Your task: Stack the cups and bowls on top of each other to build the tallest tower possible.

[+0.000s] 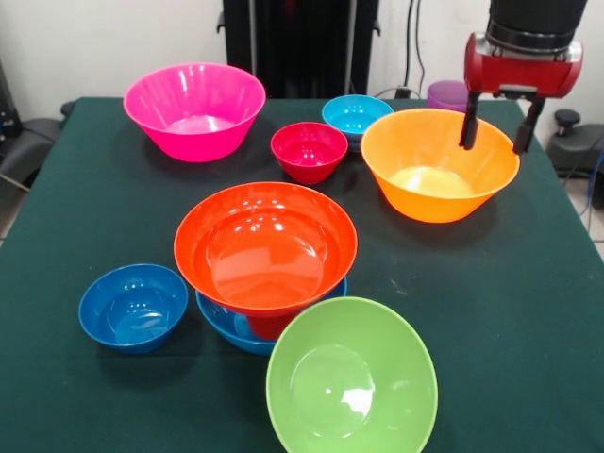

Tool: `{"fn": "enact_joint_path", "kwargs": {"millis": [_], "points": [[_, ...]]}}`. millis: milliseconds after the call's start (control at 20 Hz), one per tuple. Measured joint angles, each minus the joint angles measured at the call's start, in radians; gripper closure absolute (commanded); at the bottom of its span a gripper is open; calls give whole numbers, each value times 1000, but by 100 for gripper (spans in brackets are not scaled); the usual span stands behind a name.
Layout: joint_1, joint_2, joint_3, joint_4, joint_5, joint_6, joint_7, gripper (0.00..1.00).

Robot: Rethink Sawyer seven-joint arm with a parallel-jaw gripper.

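The claw (499,132) is hanging with its fingers apart over the right rim of the orange bowl (440,165), which is looking light, glossy and slippery, best pinched at its thin rim.

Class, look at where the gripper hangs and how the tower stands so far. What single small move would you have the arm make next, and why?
Probably lower the gripper a little and close on the orange bowl's right rim. The fingers hang open at that rim, apparently straddling it, and grip nothing yet. The tower so far ends with the red-orange bowl above the sky-blue bowl, so a wide bowl could go on top.
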Motion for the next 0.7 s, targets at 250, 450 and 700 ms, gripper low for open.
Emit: {"fn": "enact_joint_path", "kwargs": {"millis": [250,450,700], "points": [[5,63,-19,-15,13,-83,11,0],[16,110,-43,-25,29,-134,16,0],[34,132,-71,-27,43,-142,16,0]]}}
